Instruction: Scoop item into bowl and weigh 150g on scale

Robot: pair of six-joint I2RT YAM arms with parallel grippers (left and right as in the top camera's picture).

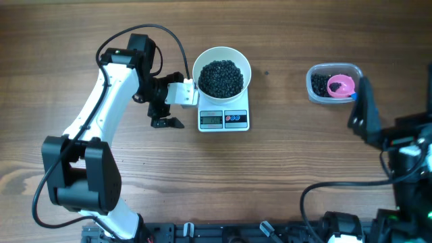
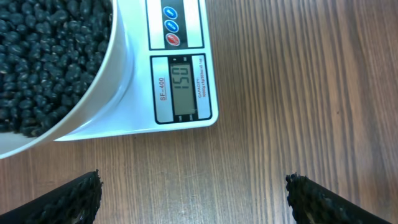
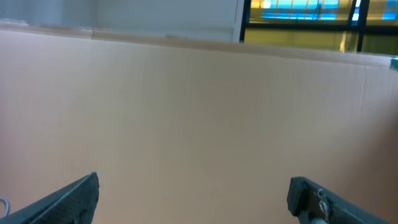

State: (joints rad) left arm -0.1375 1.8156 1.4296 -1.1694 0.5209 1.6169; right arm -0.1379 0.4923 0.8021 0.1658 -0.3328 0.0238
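Scale (image 1: 224, 119): small, white, rectangular, reads 150, carrying glossy white round bowl (image 1: 197, 67) of tiny black beans (image 1: 221, 77).
Left hand (image 2: 194, 180): nearer, just left of scale, fingers apart, empty.
Right hand (image 3: 193, 182): well right of scale, fingers apart.

Left claw (image 2: 196, 199) hovers just left of the scale (image 1: 223, 119), jaws wide (holding nothing); right claw (image 3: 193, 196), equally spread, sits well right of it.

In the upper middle of the frame the bowl (image 1: 196, 75) sits on the rear part of the scale (image 1: 223, 120), with the beads (image 1: 222, 78) in it. A tub (image 1: 312, 86) lies well apart at upper right, holding more beads and a scoop (image 1: 341, 86).
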